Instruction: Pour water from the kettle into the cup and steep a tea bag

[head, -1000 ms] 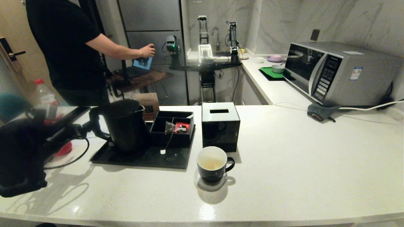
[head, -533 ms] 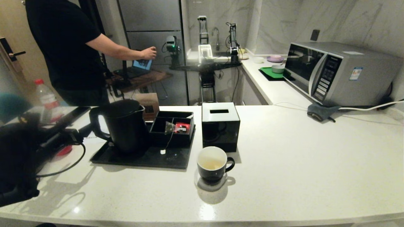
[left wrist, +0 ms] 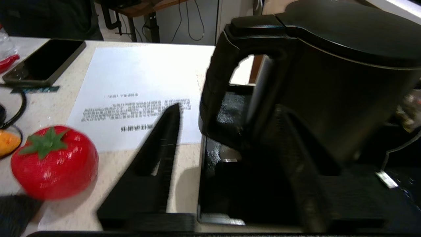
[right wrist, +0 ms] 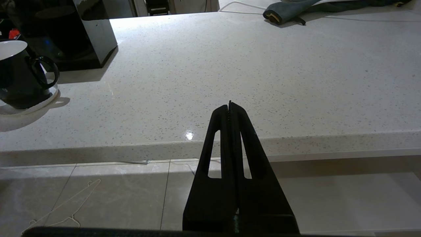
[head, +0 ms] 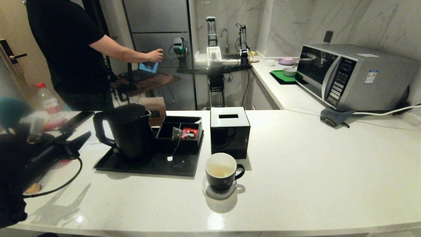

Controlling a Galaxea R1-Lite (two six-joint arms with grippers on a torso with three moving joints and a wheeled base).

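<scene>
A white counter (head: 296, 158) fills the lower part of the head view, with a kitchen behind it. The kettle (head: 130, 131) stands on a black tray (head: 148, 166) left of the middle. The tea bag (head: 176, 132) sits in a black box (head: 179, 133) just right of the kettle. The cup (head: 221, 171) stands below the middle, apart from the tray. The left gripper (head: 70, 141) is at the left edge, near the kettle's handle, its fingers (left wrist: 158, 154) spread apart and holding nothing. The right gripper (right wrist: 230, 105) is pinched closed, empty, held high above the counter's level. A red tomato (left wrist: 54, 161) lies by the left gripper.
</scene>
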